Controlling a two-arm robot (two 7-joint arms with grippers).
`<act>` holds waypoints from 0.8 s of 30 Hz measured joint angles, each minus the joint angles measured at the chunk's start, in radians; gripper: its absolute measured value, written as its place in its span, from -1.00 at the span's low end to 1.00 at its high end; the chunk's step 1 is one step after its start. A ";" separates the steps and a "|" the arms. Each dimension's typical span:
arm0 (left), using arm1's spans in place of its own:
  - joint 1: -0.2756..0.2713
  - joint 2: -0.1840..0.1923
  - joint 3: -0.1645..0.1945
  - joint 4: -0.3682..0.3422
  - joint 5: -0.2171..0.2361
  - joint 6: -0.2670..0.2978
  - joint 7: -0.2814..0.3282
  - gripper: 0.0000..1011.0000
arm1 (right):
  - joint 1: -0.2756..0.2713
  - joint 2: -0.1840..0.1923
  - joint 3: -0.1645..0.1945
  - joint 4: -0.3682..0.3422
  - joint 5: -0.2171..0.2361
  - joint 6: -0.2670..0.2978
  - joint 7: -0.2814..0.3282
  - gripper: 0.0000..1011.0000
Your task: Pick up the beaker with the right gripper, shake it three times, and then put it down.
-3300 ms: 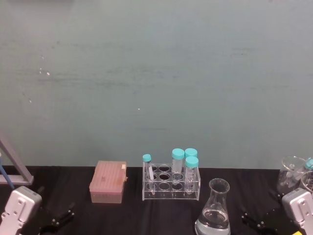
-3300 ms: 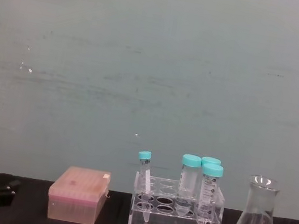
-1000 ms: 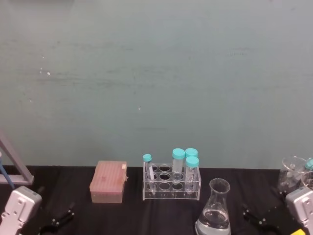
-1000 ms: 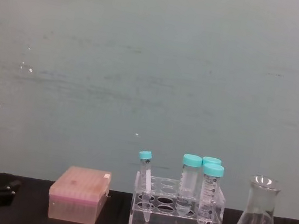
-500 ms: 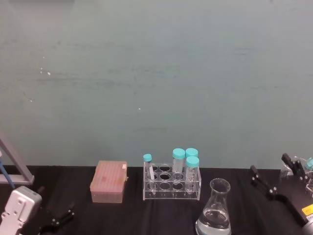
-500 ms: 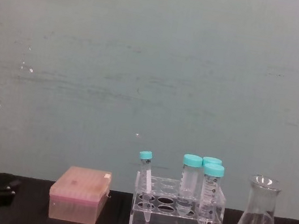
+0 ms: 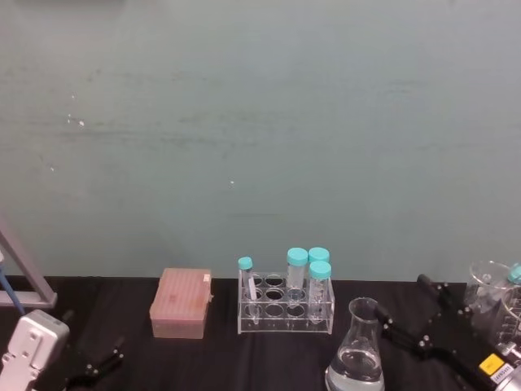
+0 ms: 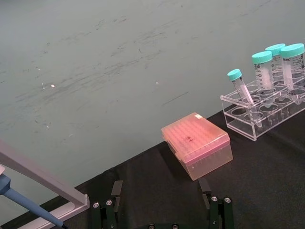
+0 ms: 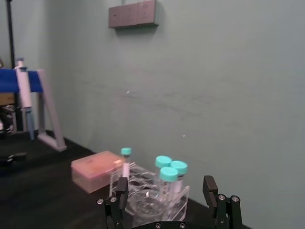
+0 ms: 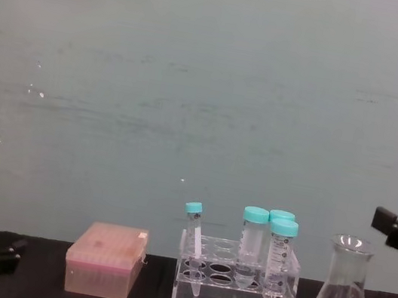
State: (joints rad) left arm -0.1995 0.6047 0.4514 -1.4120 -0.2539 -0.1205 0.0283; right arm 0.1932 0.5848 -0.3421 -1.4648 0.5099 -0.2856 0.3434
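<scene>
The beaker [image 7: 356,349] stands upright on the black desk [image 7: 212,358], down at about 5 o'clock on the surface in the head view, with clear liquid [image 7: 354,366] pooled in its wide base. And here is the right tool [image 7: 400,300], reaching in from 3 o'clock of the beaker, its two black fingers [image 7: 407,336] spread wide and gripping nothing. The nearer fingertip lies just beside the narrow neck; whether it touches the glass, I cannot tell. From the chest view that fingertip hangs at roughly 1 o'clock of the flared rim, a little above it and apart from it. The right wrist view looks out between the parted fingers, and the glass rim shows in the gap with the tubes beyond.

Behind the beaker, at 11 o'clock, a clear rack [image 7: 285,314] holds four teal-capped tubes [image 7: 297,259]: three upright in a cluster, and a thinner one leaning at the rack's left end. Further out at 10 o'clock sits a pink box [image 7: 181,303], near the rack but apart from it. More clear glassware [image 7: 487,281] stands at 2 o'clock of the beaker, by the desk's right edge.

Over at 7 o'clock on the desk, the left tool [image 8: 161,186] sits parked low over the surface, fingers open and empty, facing the pink box.
</scene>
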 joint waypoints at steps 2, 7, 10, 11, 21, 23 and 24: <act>0.000 0.000 0.000 0.000 0.000 0.000 0.000 0.98 | -0.001 0.002 -0.002 -0.002 -0.001 0.012 0.013 0.98; 0.000 0.000 0.000 0.000 0.000 0.000 0.000 0.98 | -0.005 0.003 -0.001 -0.007 -0.011 0.031 0.028 0.98; 0.000 0.000 0.000 0.000 0.000 0.000 0.000 0.98 | -0.009 0.002 -0.001 -0.010 -0.020 0.046 0.035 0.99; 0.000 0.000 0.000 0.000 0.000 0.000 0.000 0.98 | -0.010 0.001 -0.001 -0.010 -0.023 0.056 0.038 0.98; 0.000 0.000 0.000 0.000 0.000 0.000 0.000 0.98 | -0.013 -0.014 0.004 0.003 -0.039 0.145 0.032 0.98; 0.000 0.000 0.000 0.000 0.000 0.000 0.000 0.98 | -0.007 -0.019 0.002 0.015 -0.049 0.164 0.033 0.98; 0.000 0.000 0.000 0.000 0.000 0.000 0.000 0.98 | -0.006 -0.021 0.001 0.018 -0.052 0.168 0.033 0.98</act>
State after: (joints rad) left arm -0.1996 0.6047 0.4514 -1.4120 -0.2539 -0.1205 0.0283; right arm 0.1868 0.5637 -0.3412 -1.4468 0.4583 -0.1178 0.3761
